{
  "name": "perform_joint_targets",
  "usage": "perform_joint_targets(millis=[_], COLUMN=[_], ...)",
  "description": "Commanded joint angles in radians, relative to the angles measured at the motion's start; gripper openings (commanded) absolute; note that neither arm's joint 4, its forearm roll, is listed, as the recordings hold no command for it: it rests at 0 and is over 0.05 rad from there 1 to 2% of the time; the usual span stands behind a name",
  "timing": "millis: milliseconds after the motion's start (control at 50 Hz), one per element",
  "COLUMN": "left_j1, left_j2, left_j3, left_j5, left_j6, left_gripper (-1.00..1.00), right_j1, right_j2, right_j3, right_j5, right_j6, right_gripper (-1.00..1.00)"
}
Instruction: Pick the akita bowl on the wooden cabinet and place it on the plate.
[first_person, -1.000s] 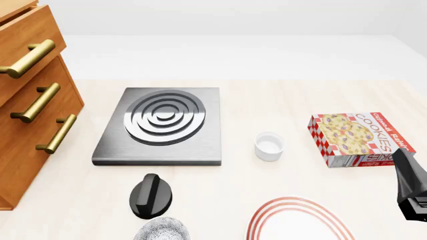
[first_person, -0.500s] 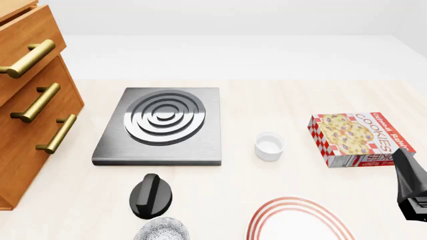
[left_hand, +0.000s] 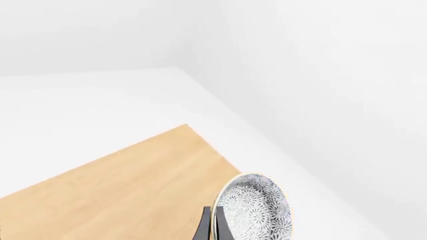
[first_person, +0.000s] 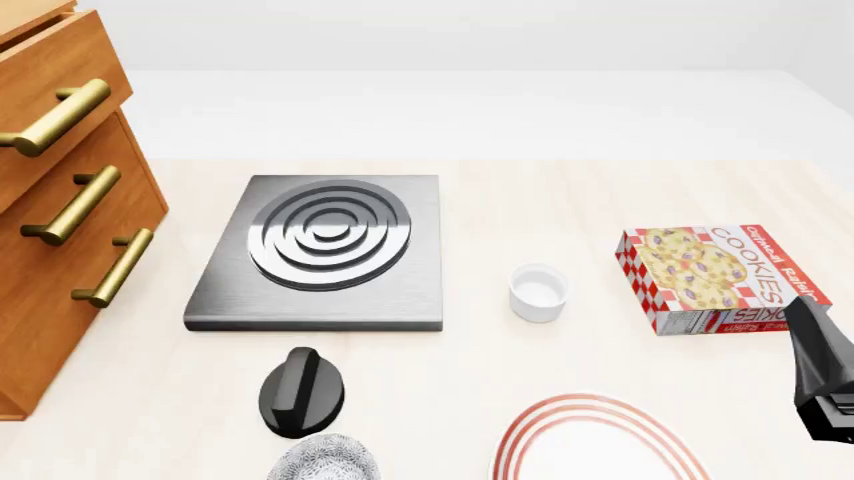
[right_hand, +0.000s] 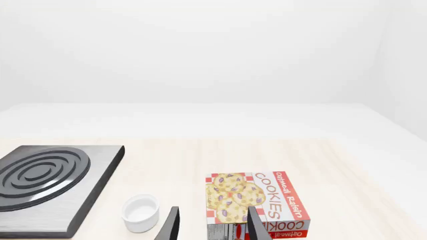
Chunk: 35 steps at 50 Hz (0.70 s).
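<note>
One step is in hand, by my reading: the grasp. The wooden cabinet (first_person: 60, 200) stands at the left edge of the worktop (first_person: 534, 190). The plate (first_person: 587, 445) lies at the near edge, cut off by the frame. The akita bowl (first_person: 324, 462) is in view too. Another bowl shows at the near edge of the front view, left of the plate and apart from it, just below the stove's black knob.

In the left wrist view the akita bowl (left_hand: 257, 210) sits tilted, with one dark finger (left_hand: 202, 229) of the left tool (left_hand: 208, 231) hard against its rim. The other finger is hidden, but the tool looks clamped on that rim. Whether the bowl is in the air or resting on something, I cannot tell.

The next move calls for a sideways sweep to the right until the bowl is over the plate's middle. Then level it, lower it and let go.

The right tool (right_hand: 212, 226) has its fingers apart with nothing between them. It waits near the cookie box (first_person: 707, 278).

Counted, largest to smallest:
- one cabinet, with three brass handles showing
- one worktop
- one stove slab (first_person: 320, 250)
- one plate
- one cookie box
- two bowls in view
- one small white cup (first_person: 539, 292)
- two tools
</note>
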Motion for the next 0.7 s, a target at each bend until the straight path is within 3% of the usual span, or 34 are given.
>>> perform_joint_targets(millis=[20,700], left_j1=[-0.057,-0.228], left_j2=[-0.036,-0.152], left_j3=[-0.016,-0.11], left_j5=[0.035,0.158], left_j6=[-0.041,-0.123], left_gripper=[-1.0,-1.0], right_j1=[0.0,0.0], right_j2=[0.0,0.0], right_j3=[0.0,0.0], right_j5=[0.0,0.0], right_j6=[0.0,0.0], right_gripper=[1.0,1.0])
